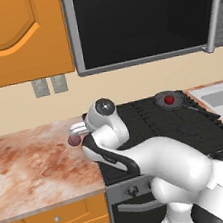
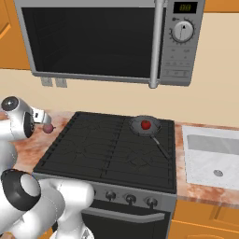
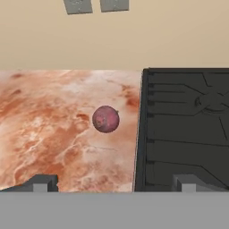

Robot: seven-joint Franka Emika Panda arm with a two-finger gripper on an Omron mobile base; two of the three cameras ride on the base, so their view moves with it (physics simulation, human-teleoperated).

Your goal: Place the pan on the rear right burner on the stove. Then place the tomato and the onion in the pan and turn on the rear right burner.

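Observation:
The pan point(image 2: 144, 125) sits on the rear right burner point(image 2: 164, 127) of the stove point(image 2: 93, 149), its black handle pointing toward the front right. The tomato point(image 2: 145, 124) lies inside the pan point(image 1: 174, 95) as a bright red ball point(image 1: 169, 99). On the marbled counter just left of the stove point(image 3: 188, 134) rests the onion point(image 3: 106, 119), a dull purple ball. My gripper point(image 3: 115, 183) hovers over the counter short of the onion point(image 1: 74, 139), open, with nothing between its fingertips point(image 3: 42, 183). From the right base view the onion point(image 2: 48, 128) lies just beyond my hand.
A microwave point(image 2: 93, 42) hangs above the stove, with two wall outlets point(image 1: 49, 85) to its left. A sink point(image 2: 212, 158) is set into the counter right of the stove. Dark knobs point(image 2: 130, 199) line the stove's front panel. Orange cabinets point(image 1: 16, 36) hang above the left counter.

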